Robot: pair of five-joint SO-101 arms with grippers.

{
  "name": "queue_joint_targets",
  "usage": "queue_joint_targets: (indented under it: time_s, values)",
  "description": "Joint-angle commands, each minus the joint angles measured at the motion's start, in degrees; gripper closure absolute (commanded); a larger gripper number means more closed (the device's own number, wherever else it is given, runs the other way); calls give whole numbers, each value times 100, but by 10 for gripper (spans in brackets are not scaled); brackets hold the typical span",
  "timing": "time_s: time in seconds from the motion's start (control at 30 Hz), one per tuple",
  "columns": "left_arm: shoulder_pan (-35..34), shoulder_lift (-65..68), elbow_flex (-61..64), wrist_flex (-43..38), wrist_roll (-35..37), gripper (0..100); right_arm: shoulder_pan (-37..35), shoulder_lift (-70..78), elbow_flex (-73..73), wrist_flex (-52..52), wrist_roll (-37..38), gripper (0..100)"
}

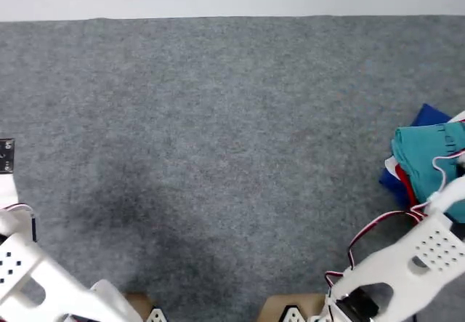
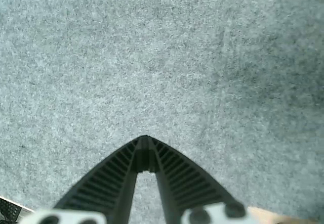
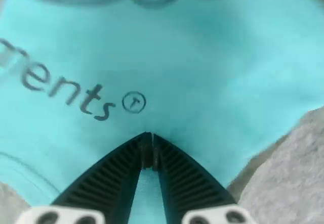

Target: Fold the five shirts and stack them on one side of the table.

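White plastic, the left arm (image 1: 29, 278) sits at the worktop's near left corner. The left gripper (image 2: 147, 144) is clenched, its ribbed black tips meeting over bare grey felt (image 2: 152, 57) and holding nothing. The right arm (image 1: 407, 264) rises from the near edge toward the right edge. The right gripper (image 3: 148, 142) is also pressed closed, tips together over the teal shirt (image 3: 177, 57); whether it touches the cloth cannot be told. That shirt tops the stack (image 1: 418, 162) at the right edge, with red (image 1: 405, 184), white (image 1: 390, 166) and blue layers (image 1: 429, 115) showing beneath. Farther off, felt runs to the far edge.
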Motion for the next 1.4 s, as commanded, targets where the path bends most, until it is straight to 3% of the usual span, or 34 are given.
queue_joint_targets:
  time_s: [0.0, 0.13, 0.3, 0.7, 0.9, 1.07, 1.13, 1.37]
  values:
    - [44, -141, -66, 70, 88, 998, -154, -409, 712, 163, 35, 989]
    - [44, -141, -57, 70, 88, 998, -198, -409, 1345, -224, 26, 989]
    - [44, -141, -57, 70, 88, 998, -198, -963, 1108, -84, 35, 989]
    - [79, -149, -391, 352, 88, 998, -180, -3749, 1248, 215, 53, 989]
    - [1433, -149, -1182, 1336, 308, 996, -541, -5270, 2558, 180, 62, 989]
    - [2699, -141, -1675, 1275, 2268, 996, -945, -6378, 3956, 127, 53, 989]
    - [3112, -141, -1807, 1231, 2699, 996, -1077, -6818, 4527, -40, 53, 989]
    - [3947, -158, -1938, 1319, 2875, 997, -1464, -8593, 6215, -488, 62, 989]
